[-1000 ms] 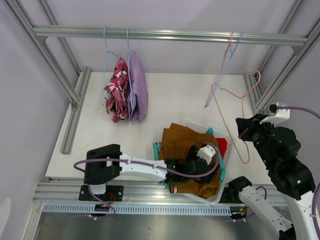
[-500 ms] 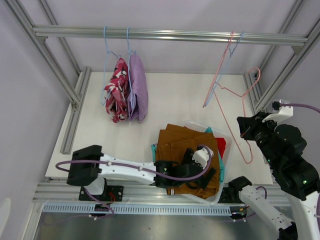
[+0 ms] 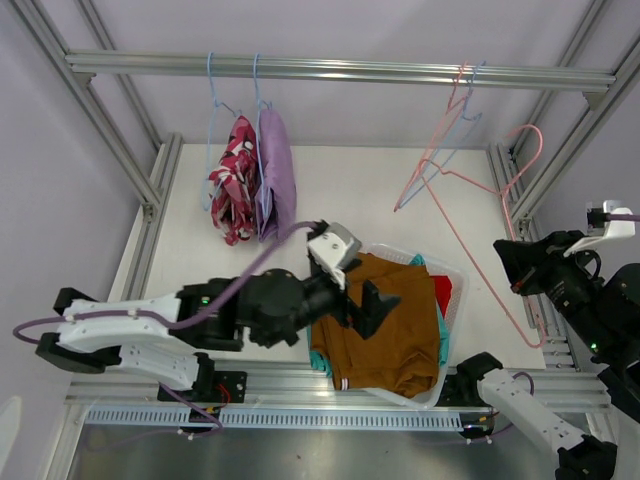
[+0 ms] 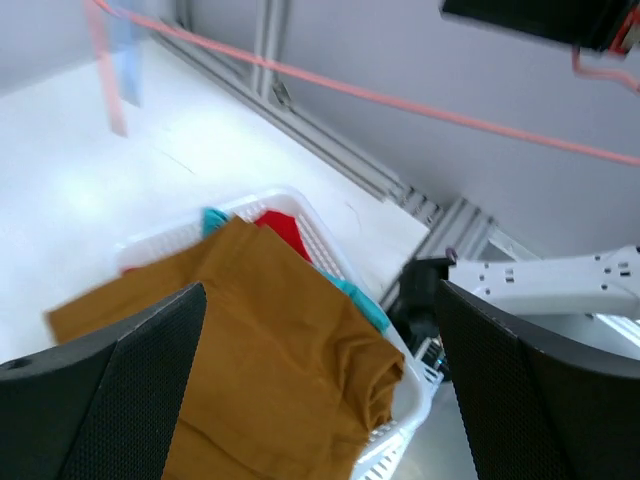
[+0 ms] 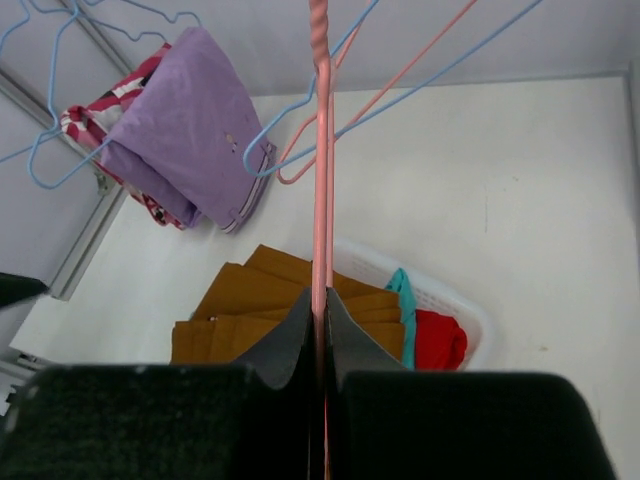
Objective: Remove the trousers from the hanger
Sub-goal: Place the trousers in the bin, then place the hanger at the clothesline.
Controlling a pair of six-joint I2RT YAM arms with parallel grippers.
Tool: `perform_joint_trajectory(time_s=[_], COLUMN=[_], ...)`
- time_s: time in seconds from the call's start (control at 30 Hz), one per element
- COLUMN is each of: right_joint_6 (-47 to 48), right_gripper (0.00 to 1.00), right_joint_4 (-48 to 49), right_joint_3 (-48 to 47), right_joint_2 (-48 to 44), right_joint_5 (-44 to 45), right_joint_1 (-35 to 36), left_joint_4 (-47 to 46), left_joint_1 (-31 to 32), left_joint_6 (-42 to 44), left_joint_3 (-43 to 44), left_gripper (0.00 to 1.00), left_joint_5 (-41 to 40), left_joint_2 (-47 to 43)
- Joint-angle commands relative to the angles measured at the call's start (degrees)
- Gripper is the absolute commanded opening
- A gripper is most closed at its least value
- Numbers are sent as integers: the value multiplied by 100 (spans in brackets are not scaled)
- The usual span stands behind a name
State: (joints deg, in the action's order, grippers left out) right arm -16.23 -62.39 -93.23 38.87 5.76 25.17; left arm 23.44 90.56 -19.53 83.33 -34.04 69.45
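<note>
The rust-brown trousers [image 3: 385, 335] lie on top in the white basket [image 3: 452, 275], over teal [image 3: 424, 264] and red trousers [image 3: 444, 292]. Camouflage-print trousers [image 3: 232, 180] and lilac trousers [image 3: 276, 175] hang on blue hangers at the rail's left. My left gripper [image 3: 352, 305] hovers open and empty above the brown trousers [image 4: 270, 350]. At the right, my right gripper [image 3: 512, 268] is shut on the wire of a bare pink hanger [image 5: 320, 200], which is held slantwise, free of the rail; in its wrist view the right gripper [image 5: 321, 300] pinches that wire.
A bare blue hanger [image 3: 452, 125] hangs beside a pink one on the rail [image 3: 340, 68]. Aluminium frame posts [image 3: 150, 215] flank the white table [image 3: 360, 200]. The basket rim [image 4: 330, 240] lies near the table's front edge, by the right arm's base [image 4: 560, 280].
My left gripper has risen out of the basket and swung left, leaving the brown trousers lying there. My right gripper has pulled the pink hanger farther right and up.
</note>
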Motion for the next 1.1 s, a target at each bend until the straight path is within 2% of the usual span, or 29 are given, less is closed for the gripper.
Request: perform_joint_trajectory(time_s=[0.0, 0.07, 0.17, 0.33, 0.47, 0.67, 0.77, 0.97, 1.07], right_joint_6=[165, 111, -55, -100, -126, 14, 304, 954, 1095], right_gripper=[0, 0, 0, 0, 0, 0, 0, 0, 0], right_joint_4=[-746, -1054, -1398, -1531, -1522, -874, -338, 543, 492], right_joint_3=[-510, -984, -1345, -1452, -1330, -741, -389, -239, -449], right_joint_2=[348, 498, 648, 850, 885, 833, 841, 1043, 1333], right_joint_5=[626, 1074, 1462, 1771, 1902, 2192, 2368, 2711, 2887], right_joint_1=[216, 295, 331, 331, 331, 340, 340, 331, 331], left_joint_4=[522, 469, 328, -339, -621, -1034, -1114, -1456, -1500], left_joint_1=[-82, -231, -1055, -1725, -2401, -3325, -3764, -4274, -4275], left_joint_6=[992, 1179, 1241, 1689, 1786, 1646, 1216, 951, 1047], left_joint_3=[342, 307, 53, -606, -1107, -1741, -1925, -2750, -2848], left_gripper=[99, 99, 99, 99, 99, 99, 99, 99, 99], left_joint_5=[-689, -753, -367, -305, 107, 740, 1223, 1479, 1375], left_joint_2=[-335, -668, -1143, -1583, -1637, -1636, -1733, -2224, -2444])
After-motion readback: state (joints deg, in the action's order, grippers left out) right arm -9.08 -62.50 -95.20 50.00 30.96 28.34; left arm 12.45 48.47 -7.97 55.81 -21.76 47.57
